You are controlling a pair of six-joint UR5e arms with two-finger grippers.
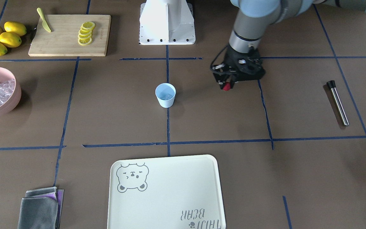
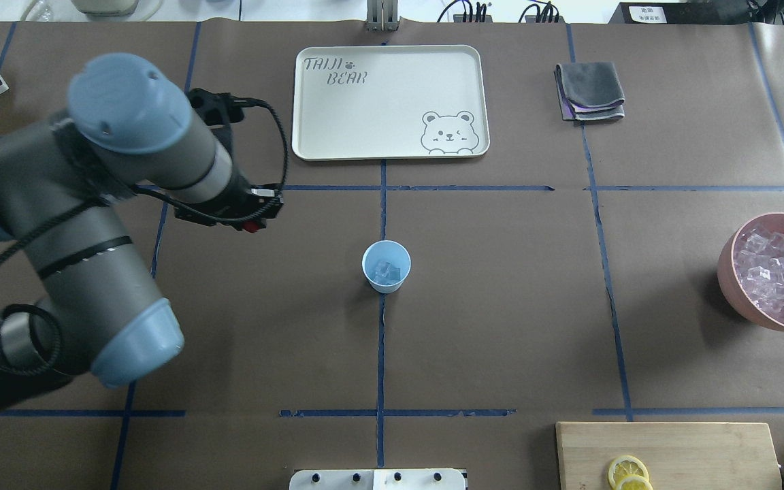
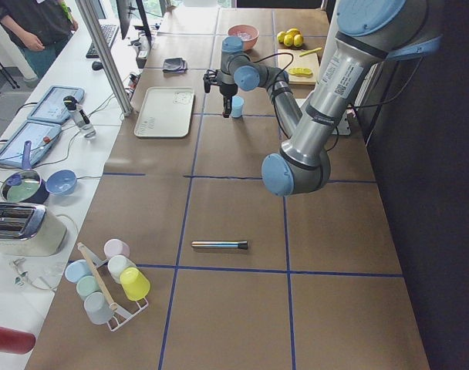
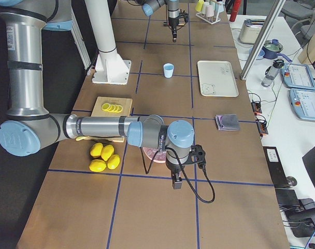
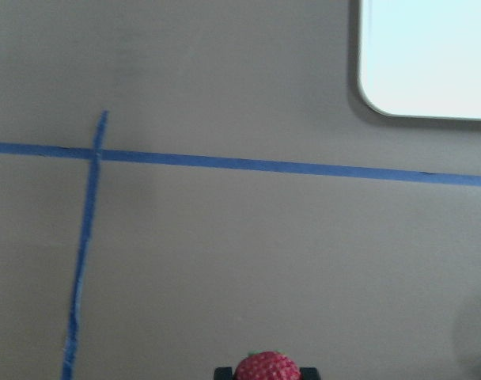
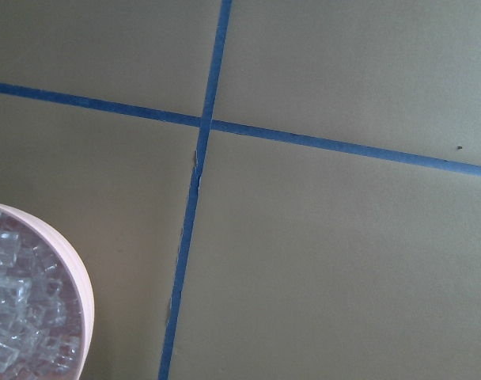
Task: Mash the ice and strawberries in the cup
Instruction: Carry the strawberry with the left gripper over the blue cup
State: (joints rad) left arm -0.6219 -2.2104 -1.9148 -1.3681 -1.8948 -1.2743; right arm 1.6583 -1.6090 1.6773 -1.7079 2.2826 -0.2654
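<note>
At the middle of the table, on a blue tape line, the light-blue cup (image 2: 386, 266) stands upright with a few clear ice cubes (image 2: 388, 271) inside. Seen from overhead, the left gripper (image 1: 227, 83) hangs above the table to the cup's left and a little farther away, well apart from it. Its fingers are pinching the small red strawberry (image 5: 267, 367), whose top shows between the two dark fingertips (image 5: 222, 371) in the wrist view. Beyond the cup lies a cream bear-print tray (image 2: 337, 122), with a folded grey cloth (image 2: 589, 88) to its right. A pink bowl (image 2: 729, 272) heaped with more ice sits at the far right. At the near right lies a wooden cutting board (image 1: 65, 41) with lemon slices (image 1: 86, 33) and a yellow-green knife (image 1: 44, 20), and whole lemons (image 1: 3, 37) beside it. A metal muddler (image 1: 338, 102) lies at the far left, mostly hidden overhead by the left arm. The right gripper (image 4: 176, 182) hangs just beside the bowl; I cannot tell how its fingers stand.
</note>
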